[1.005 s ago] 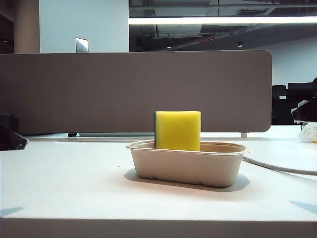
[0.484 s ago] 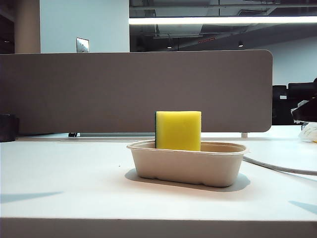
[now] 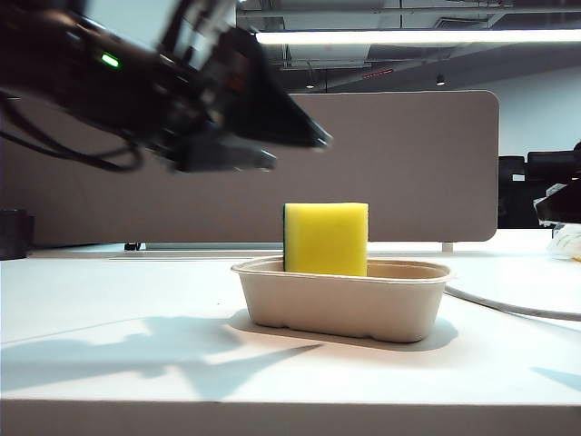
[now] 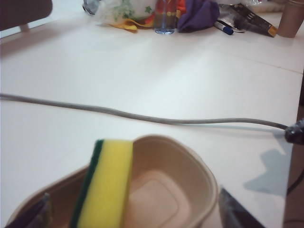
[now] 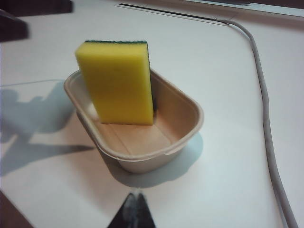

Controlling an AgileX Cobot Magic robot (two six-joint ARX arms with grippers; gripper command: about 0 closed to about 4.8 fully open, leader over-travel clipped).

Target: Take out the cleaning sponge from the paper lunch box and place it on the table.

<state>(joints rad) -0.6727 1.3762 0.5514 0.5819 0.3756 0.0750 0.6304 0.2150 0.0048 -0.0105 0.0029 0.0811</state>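
Sponge [image 3: 327, 238] boxed on table [image 3: 136, 300] — left gripper [image 3: 295, 151] overhead, spread; right gripper [image 5: 134, 209] nearby, seemingly closed.

L claw [image 4: 133, 213] raised, jaws wide; R claw [image 5: 133, 209] low, shut.

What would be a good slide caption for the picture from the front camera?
Open left gripper hangs above a yellow sponge standing upright in a paper lunch box on the white table.

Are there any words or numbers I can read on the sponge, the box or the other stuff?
None can be read.
Cleaning sponge: plain, no print.
Paper lunch box: plain, no print.
Bottle and clutter at the far table edge, left wrist view: any label too blurred to read.
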